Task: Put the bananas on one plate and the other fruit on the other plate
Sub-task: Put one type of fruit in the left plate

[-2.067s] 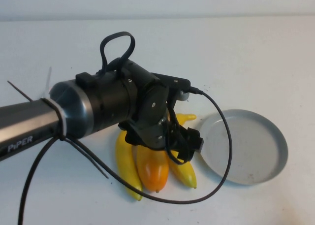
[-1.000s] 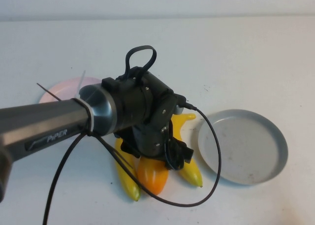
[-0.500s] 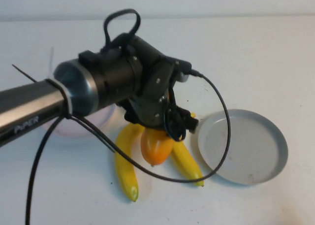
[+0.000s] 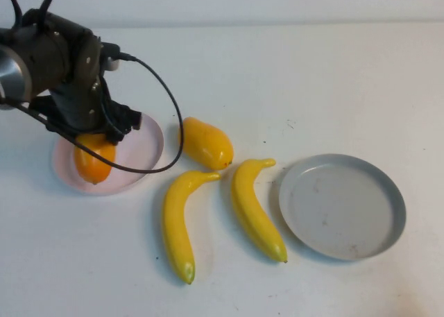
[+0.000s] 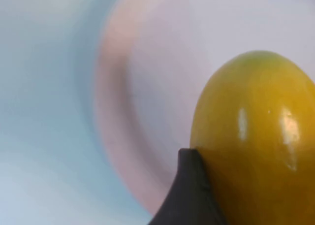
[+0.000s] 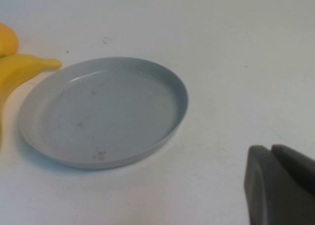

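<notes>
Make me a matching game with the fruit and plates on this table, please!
Things:
1. orange mango
2. yellow mango
3. grey plate
4. two bananas

Where or how:
A. nothing on it
B. lying on the table between the plates
C. over the pink plate, held by the left gripper
D. alone on the table above the bananas

The right gripper waits beside the grey plate.

Pairs: 1-C, 2-D, 3-A, 4-B

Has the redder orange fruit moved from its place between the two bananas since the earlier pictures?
Yes. The orange fruit went left, away from the grey plate, and is now over the pink plate, held in the left claw.
</notes>
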Motion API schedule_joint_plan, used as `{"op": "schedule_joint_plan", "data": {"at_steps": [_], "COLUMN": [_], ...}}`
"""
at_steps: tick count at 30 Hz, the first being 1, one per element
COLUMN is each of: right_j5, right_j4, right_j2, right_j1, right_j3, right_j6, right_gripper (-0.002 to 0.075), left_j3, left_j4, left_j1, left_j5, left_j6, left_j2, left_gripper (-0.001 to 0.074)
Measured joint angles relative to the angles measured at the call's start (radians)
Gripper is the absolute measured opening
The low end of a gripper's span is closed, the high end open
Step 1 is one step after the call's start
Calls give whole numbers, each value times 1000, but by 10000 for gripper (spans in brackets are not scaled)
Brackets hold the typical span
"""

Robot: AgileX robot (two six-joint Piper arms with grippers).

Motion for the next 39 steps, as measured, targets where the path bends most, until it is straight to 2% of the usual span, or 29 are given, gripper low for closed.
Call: {"op": "schedule_joint_plan", "data": {"at_steps": [5, 10, 15, 21, 26, 33, 39], "right_j5": [0, 0, 0, 0, 0, 0, 0], "right_j4": [0, 0, 0, 0, 0, 0, 0], "right_j2": [0, 0, 0, 0, 0, 0, 0], "right_j1": [0, 0, 0, 0, 0, 0, 0], "right_j3": [0, 0, 0, 0, 0, 0, 0], "right_j6": [0, 0, 0, 0, 0, 0, 0], "right_gripper": [-17, -17, -17, -17, -17, -17, -17], "left_j3": [0, 0, 0, 0, -6, -140, -278], "left_j4": [63, 81, 81, 83, 51, -177, -317], "left_j1": [59, 63, 63, 55, -29, -200, -224], "left_j5": [-16, -41, -58, -22, -37, -50, 24], "left_j6": [0, 11, 19, 15, -34, -43, -78], "left_j2": [56, 75, 75, 56, -29, 9, 142], "left_gripper": [470, 477, 646, 668, 668, 668, 668]}}
